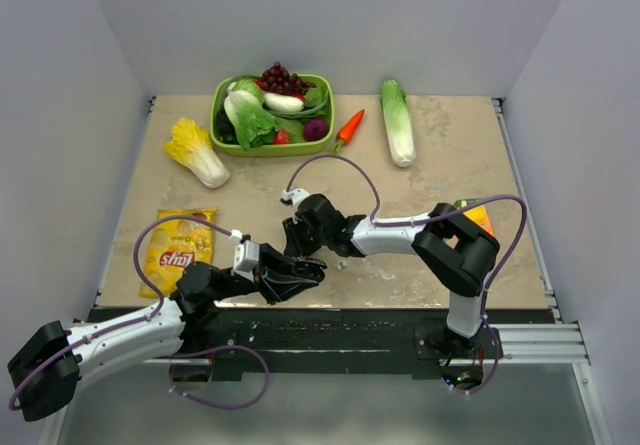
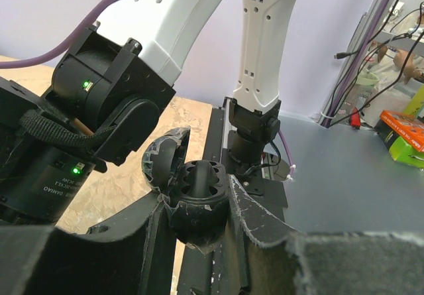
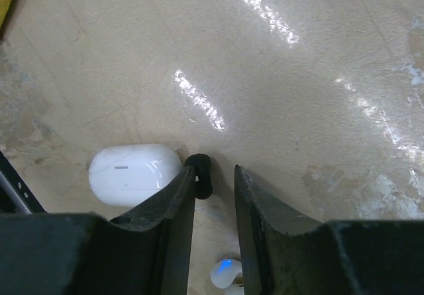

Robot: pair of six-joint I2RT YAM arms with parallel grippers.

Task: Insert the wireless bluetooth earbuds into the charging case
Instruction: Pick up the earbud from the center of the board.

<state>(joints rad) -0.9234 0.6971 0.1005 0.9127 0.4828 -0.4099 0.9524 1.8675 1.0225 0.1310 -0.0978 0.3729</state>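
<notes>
Two grippers meet at lower centre, above your table (image 3: 278, 69).
Your left gripper (image 2: 197, 192) clamps a black rounded shell (image 2: 199, 219). The right gripper (image 3: 216, 170) shows a narrow gap; it grips nothing. The charging case (image 3: 132, 174) lies lower left, beside its finger; one earbud (image 3: 225, 272) glows blue, bottom centre.

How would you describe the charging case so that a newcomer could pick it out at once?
On the beige table, look beside the tip of the right tool. The charging case lies there, a white oval pebble with a short grey mark, far bigger than the tiny blue-lit earbud nearby.
</notes>
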